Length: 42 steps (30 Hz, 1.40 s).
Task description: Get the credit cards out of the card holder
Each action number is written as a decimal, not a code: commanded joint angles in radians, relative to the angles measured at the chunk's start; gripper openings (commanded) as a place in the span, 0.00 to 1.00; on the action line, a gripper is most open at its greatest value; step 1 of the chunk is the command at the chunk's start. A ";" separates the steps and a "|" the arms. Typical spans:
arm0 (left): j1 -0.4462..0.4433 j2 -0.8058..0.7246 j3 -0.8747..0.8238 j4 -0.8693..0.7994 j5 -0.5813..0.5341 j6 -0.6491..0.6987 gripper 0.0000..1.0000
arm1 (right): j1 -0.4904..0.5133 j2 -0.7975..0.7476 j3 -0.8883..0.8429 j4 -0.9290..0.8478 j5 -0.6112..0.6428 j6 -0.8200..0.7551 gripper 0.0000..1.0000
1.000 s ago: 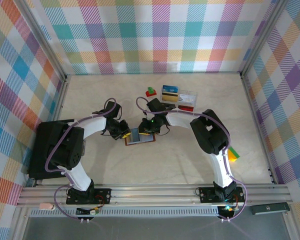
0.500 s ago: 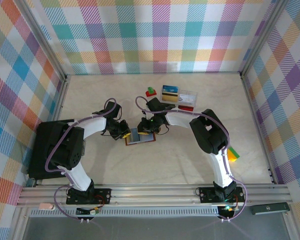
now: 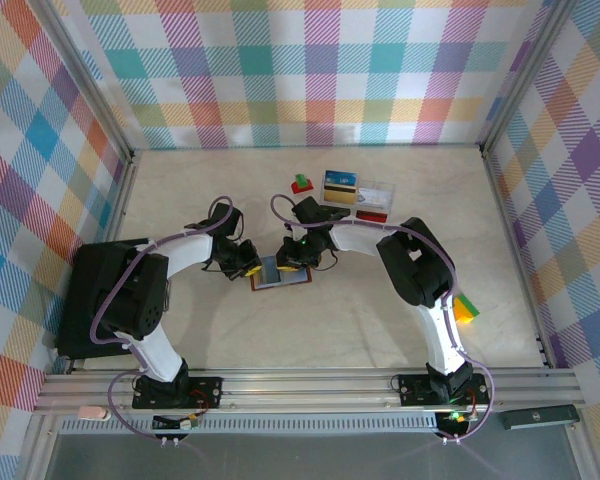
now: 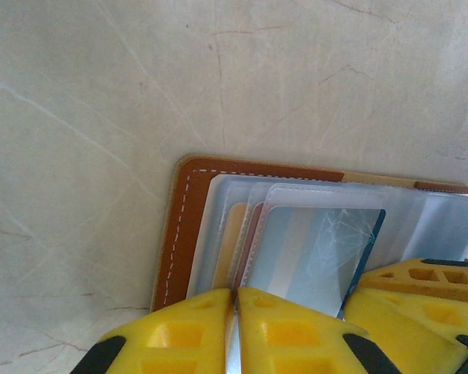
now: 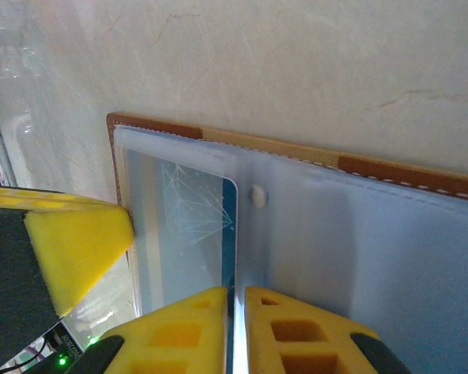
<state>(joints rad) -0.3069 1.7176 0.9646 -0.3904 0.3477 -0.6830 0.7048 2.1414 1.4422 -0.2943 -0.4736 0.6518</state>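
Observation:
The card holder (image 3: pixel 280 276) lies open on the table's middle, brown-edged (image 4: pixel 179 234) with clear sleeves (image 5: pixel 359 257). A blue card (image 4: pixel 320 249) sits in the front sleeve. Behind it the yellow edge of a credit card (image 4: pixel 232 238) shows in another sleeve. My left gripper (image 3: pixel 248 266) is at the holder's left end, its jaws (image 4: pixel 235 294) shut on a thin clear sleeve edge. My right gripper (image 3: pixel 291 262) is at the far edge, jaws (image 5: pixel 235 292) shut on a sleeve edge right beside the blue card (image 5: pixel 187 218). Each wrist view catches the other gripper's yellow finger (image 4: pixel 409 292) (image 5: pixel 78 245).
At the back stand a red-and-green block (image 3: pixel 302 184), a blue-and-yellow card (image 3: pixel 340 185) and a clear plastic box (image 3: pixel 374 193) with a red piece (image 3: pixel 373 215) in front. A yellow-green block (image 3: pixel 465 307) lies by the right arm. Plaid walls close in three sides.
The right arm's elbow has edged slightly left. Both grippers and the card holder stay where they were.

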 commanded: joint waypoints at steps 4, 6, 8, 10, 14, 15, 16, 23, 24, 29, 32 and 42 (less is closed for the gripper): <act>0.000 0.017 -0.032 -0.038 -0.021 0.016 0.12 | -0.008 0.016 0.006 0.030 -0.059 0.015 0.14; -0.001 0.020 -0.032 -0.037 -0.016 0.016 0.12 | -0.008 0.017 0.006 0.031 -0.062 0.015 0.14; -0.001 0.020 -0.030 -0.036 -0.015 0.019 0.12 | -0.008 0.020 0.010 0.029 -0.063 0.018 0.13; -0.001 0.021 -0.027 -0.035 -0.014 0.018 0.12 | -0.008 0.019 0.011 0.032 -0.067 0.022 0.11; -0.001 0.017 -0.019 -0.035 -0.016 0.017 0.13 | -0.008 0.006 0.005 0.038 -0.056 0.022 0.07; 0.000 0.013 -0.018 -0.035 -0.018 0.017 0.14 | -0.007 0.001 0.001 0.040 -0.050 0.021 0.06; 0.000 0.011 -0.017 -0.038 -0.020 0.014 0.14 | -0.008 -0.004 -0.003 0.041 -0.044 0.023 0.05; 0.000 -0.053 0.029 -0.070 -0.016 0.006 0.22 | -0.014 -0.058 -0.045 0.053 0.018 0.023 0.01; -0.001 -0.056 0.038 -0.077 -0.016 0.010 0.22 | -0.016 -0.061 -0.050 0.049 0.028 0.021 0.01; -0.001 -0.055 0.049 -0.078 0.010 0.020 0.20 | -0.024 -0.067 -0.070 0.047 0.050 0.027 0.01; -0.003 -0.055 0.041 -0.044 0.057 0.019 0.17 | -0.024 -0.073 -0.077 0.049 0.056 0.028 0.01; -0.014 0.039 0.068 -0.046 0.071 0.038 0.14 | -0.025 -0.057 -0.057 -0.002 0.070 0.015 0.00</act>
<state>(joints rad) -0.3073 1.7237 1.0111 -0.4160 0.4103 -0.6609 0.6865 2.0972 1.3815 -0.2550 -0.4232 0.6731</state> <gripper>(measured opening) 0.139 0.048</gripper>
